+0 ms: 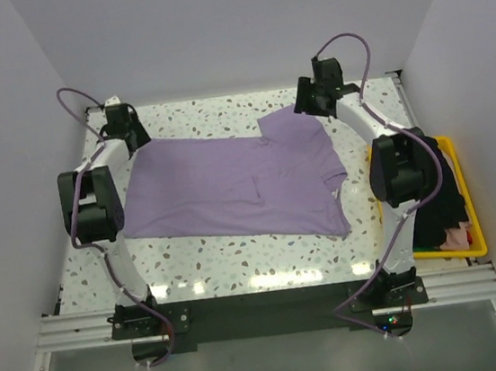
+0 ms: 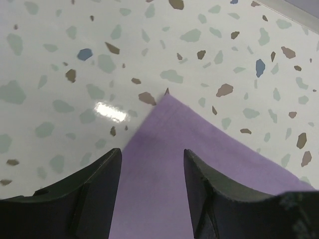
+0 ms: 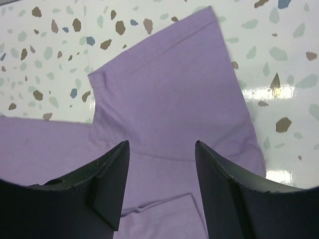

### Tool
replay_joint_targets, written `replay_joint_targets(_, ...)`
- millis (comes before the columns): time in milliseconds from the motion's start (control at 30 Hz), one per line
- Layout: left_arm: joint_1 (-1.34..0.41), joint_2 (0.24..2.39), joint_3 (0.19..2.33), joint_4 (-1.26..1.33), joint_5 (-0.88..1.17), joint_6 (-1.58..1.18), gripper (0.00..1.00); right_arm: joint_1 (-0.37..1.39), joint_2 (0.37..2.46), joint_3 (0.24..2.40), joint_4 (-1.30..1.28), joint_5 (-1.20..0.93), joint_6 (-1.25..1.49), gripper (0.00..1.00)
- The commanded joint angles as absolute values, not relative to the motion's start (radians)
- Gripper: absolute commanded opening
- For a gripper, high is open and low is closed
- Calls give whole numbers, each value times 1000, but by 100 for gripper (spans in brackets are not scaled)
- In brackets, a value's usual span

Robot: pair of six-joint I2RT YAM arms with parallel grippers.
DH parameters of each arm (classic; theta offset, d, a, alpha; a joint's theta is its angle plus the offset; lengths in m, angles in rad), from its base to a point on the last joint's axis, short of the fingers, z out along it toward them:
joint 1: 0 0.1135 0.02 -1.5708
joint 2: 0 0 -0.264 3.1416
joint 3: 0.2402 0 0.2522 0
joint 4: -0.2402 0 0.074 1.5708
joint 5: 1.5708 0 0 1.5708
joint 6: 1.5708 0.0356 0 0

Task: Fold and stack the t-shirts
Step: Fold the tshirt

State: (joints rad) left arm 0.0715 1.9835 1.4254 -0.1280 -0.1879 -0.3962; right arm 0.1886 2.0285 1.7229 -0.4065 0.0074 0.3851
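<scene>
A lavender t-shirt (image 1: 230,188) lies spread flat on the speckled table, one sleeve folded out at the far right. My left gripper (image 1: 136,139) hovers over its far left corner. In the left wrist view the left gripper (image 2: 151,152) stands open, and the shirt's pointed corner (image 2: 172,129) lies flat below it. My right gripper (image 1: 304,106) is over the far sleeve. The right wrist view shows the right gripper (image 3: 161,144) open above that sleeve (image 3: 169,89), holding nothing. A black t-shirt (image 1: 438,203) lies bunched in the bin at the right.
A yellow plastic bin (image 1: 473,212) stands at the table's right edge, with a bit of pinkish cloth (image 1: 459,236) beside the dark one. White walls close in the table on the left, far and right sides. Bare speckled tabletop (image 1: 239,259) runs along the near edge.
</scene>
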Motion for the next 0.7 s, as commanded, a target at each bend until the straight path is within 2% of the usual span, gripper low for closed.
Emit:
replay_joint_targets(0, 48, 2063, 1526, -54, -213, -296, 57, 186, 2091, 1816, -350, 2, 337, 58)
replay_joint_targets(300, 46, 2206, 1626, -48, -239, -253, 57, 187, 2172, 1818, -264, -23, 345, 58)
replay_joint_targets(667, 35, 2312, 1753, -71, -224, -249, 55, 187, 2175, 1804, -250, -3, 316, 57)
